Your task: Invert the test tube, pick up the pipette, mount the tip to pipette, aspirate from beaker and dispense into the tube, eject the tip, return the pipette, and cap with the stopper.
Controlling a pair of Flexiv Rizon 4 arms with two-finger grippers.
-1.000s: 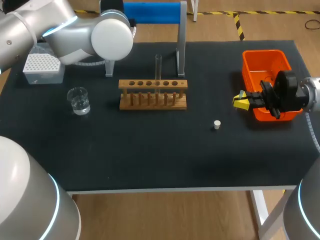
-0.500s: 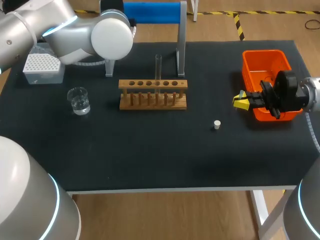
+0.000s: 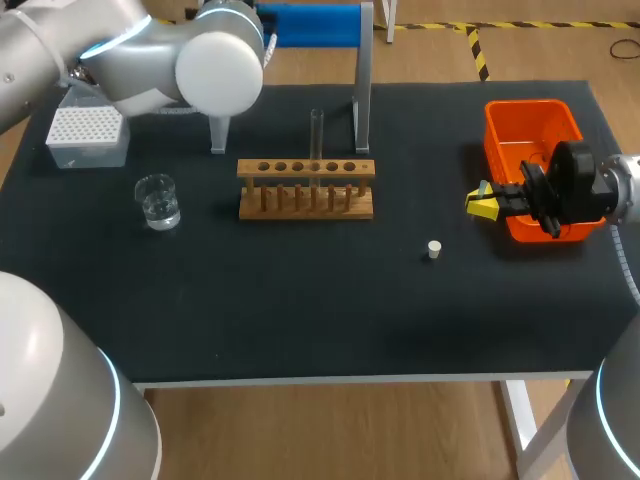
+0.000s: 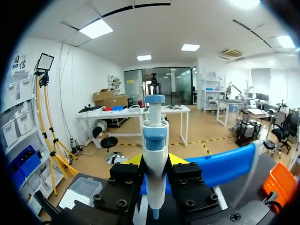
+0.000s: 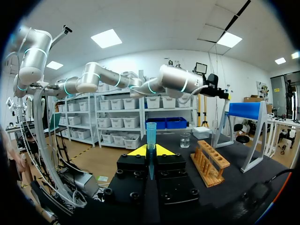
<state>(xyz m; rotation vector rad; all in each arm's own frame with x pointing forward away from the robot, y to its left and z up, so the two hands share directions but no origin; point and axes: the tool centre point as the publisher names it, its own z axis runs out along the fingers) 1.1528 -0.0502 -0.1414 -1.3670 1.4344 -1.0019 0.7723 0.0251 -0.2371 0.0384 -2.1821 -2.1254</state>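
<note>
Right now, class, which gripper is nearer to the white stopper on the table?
The right. The right gripper is just behind and right of the stopper, by the orange bin; the left gripper is far off at the table's back left.

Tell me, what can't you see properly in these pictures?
- Head view: the left arm hides the left gripper and the pipette.
- Head view: the right arm covers part of the orange bin.
- Head view: the test tube is too small to show liquid.
</note>
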